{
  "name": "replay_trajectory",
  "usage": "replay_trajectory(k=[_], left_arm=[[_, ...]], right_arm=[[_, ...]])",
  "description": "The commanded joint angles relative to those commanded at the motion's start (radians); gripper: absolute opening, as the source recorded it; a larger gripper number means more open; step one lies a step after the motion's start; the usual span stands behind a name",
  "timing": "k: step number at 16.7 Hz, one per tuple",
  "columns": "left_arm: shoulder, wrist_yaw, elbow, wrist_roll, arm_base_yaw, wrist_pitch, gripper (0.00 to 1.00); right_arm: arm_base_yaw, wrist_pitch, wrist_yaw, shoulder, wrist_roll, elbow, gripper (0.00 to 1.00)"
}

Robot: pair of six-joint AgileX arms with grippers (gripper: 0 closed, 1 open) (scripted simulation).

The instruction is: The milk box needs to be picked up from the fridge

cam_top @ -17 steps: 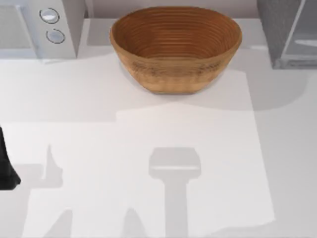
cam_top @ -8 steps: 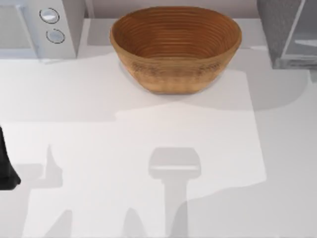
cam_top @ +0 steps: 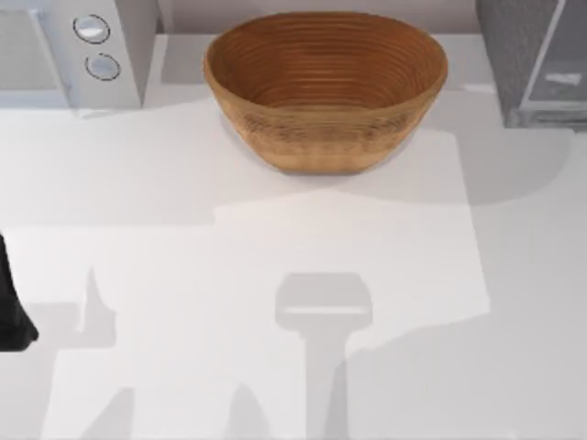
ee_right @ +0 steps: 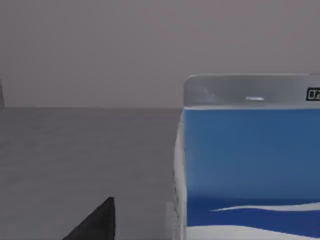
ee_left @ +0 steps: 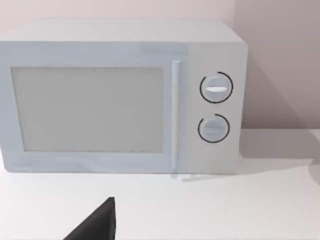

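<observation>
Blue carton panel looms right in front of the right wrist camera: the milk box [ee_right: 250, 160] stands upright on a grey shelf floor, a plain grey wall behind it, so the right gripper looks to be already reaching into the fridge [cam_top: 537, 64]. That makes sense of the approach, level and head-on, because a carton on a shelf can only be taken from the front. One dark fingertip [ee_right: 95, 222] pokes into the near edge of that view, apart from the box, nothing between the fingers. Whether the jaws are spread or closed, I cannot tell from here.

From above, the fridge sits at the table's [cam_top: 275, 247] far right corner, its pale door panel angled outward. The carton itself is hidden from that camera.

The left arm [cam_top: 11, 312] sits parked at the table's left edge, its wrist camera facing the microwave [ee_left: 120, 95], well clear of the action. One finger tip [ee_left: 95, 225] shows there too; the grip state is unreadable.

A brown bowl [cam_top: 326, 87] rests between the two appliances, out of the right arm's line.

My read: the reach is mid-way, the grasp not yet made. The box is off to one side of the gripper's line, so it likely needs centring before closing.
</observation>
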Motion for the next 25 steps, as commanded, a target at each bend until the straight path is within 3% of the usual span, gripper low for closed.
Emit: replay_trajectory(k=[8, 21, 25], left_arm=[[0.0, 0.0, 0.0, 0.0, 0.0, 0.0, 1.0], [0.0, 0.0, 0.0, 0.0, 0.0, 0.0, 1.0], [0.0, 0.0, 0.0, 0.0, 0.0, 0.0, 1.0]], right_arm=[[0.017, -0.084, 0.018, 0.054, -0.001, 0.132, 1.0], [0.017, -0.084, 0.018, 0.054, -0.001, 0.132, 0.02], [0.017, -0.084, 0.018, 0.054, -0.001, 0.132, 0.0]])
